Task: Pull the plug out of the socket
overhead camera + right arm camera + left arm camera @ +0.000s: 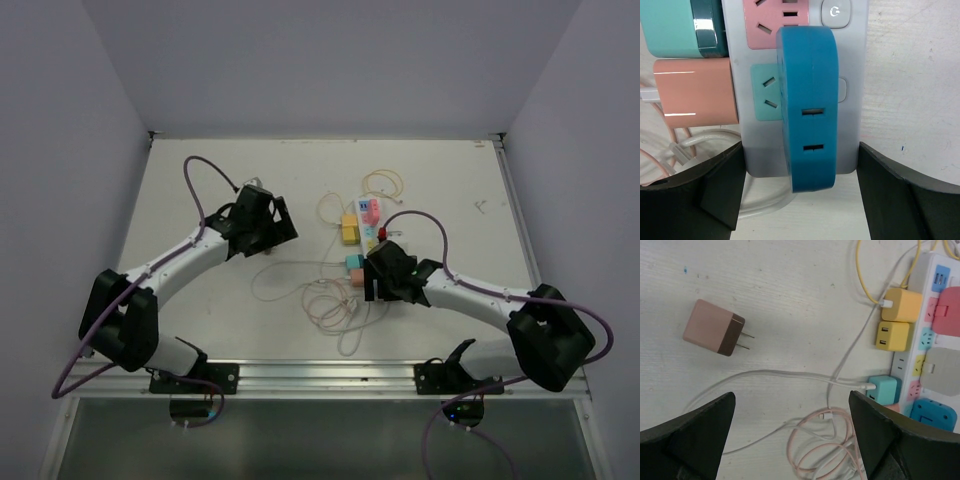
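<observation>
The white power strip lies mid-table; its near end is under my right gripper. In the right wrist view a blue plug sits in the strip at its end. My right gripper is closed on the strip's end, one finger on each side. My left gripper is open and empty to the left of the strip, above loose cables. The left wrist view shows the strip at the right edge.
A pink-and-brown charger lies unplugged on the table. Yellow, teal and pink adapters are plugged in along the strip's left side. White, pink and yellow cables coil around the strip.
</observation>
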`<action>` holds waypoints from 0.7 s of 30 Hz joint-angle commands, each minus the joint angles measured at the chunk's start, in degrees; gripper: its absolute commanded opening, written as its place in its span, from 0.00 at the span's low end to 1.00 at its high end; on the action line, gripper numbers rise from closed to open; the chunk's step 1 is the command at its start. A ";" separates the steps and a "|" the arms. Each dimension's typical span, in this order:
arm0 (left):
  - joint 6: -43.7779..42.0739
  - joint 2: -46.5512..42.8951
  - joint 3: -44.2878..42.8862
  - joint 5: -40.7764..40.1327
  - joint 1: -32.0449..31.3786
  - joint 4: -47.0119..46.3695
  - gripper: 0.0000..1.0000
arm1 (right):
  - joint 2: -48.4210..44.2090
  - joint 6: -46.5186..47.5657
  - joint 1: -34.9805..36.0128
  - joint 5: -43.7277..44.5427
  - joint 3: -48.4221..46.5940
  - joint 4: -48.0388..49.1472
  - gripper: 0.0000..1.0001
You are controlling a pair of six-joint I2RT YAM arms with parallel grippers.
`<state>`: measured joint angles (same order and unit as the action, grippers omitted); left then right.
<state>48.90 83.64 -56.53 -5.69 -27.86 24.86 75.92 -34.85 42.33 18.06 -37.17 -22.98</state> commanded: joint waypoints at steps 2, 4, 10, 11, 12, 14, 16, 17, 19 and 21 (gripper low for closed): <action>0.75 -4.44 2.04 3.32 -0.62 -3.15 1.00 | 0.98 0.31 -0.14 0.22 -2.82 0.75 0.78; 0.75 -5.67 2.65 4.81 -0.62 -3.85 1.00 | 1.16 0.48 -0.14 -0.57 -2.91 0.66 0.83; 1.98 -7.70 4.33 7.37 -2.63 -6.41 1.00 | 0.90 0.84 -0.14 -1.37 -3.00 -0.31 0.94; 2.33 -7.61 4.33 7.28 -3.34 -6.58 1.00 | 0.55 0.66 -0.23 -1.28 -2.91 -0.48 0.95; 2.42 -7.52 4.41 7.01 -4.56 -6.67 1.00 | 0.28 0.49 -0.23 -1.19 -2.82 -0.92 0.98; 2.86 -7.35 4.41 6.57 -5.80 -7.19 1.00 | -0.24 0.40 -0.14 -1.28 -2.82 -1.45 0.99; 2.95 -6.82 4.33 6.66 -7.03 -7.46 1.00 | -0.60 0.57 -0.23 -1.28 -2.56 -1.54 0.99; 3.12 -6.56 4.33 6.75 -7.30 -7.55 1.00 | -0.77 0.66 -0.14 -1.45 -2.56 -1.63 0.99; 3.13 -6.47 4.24 7.10 -7.65 -7.72 1.00 | -0.69 0.84 -0.14 -1.45 -2.56 -2.33 0.99; 3.30 -6.55 4.24 7.10 -8.09 -8.16 1.00 | -0.42 1.01 -0.23 -1.45 -2.30 -2.51 0.99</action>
<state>51.03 77.71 -52.58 0.95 -35.48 20.12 76.73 -34.46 42.33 16.91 -37.98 -24.18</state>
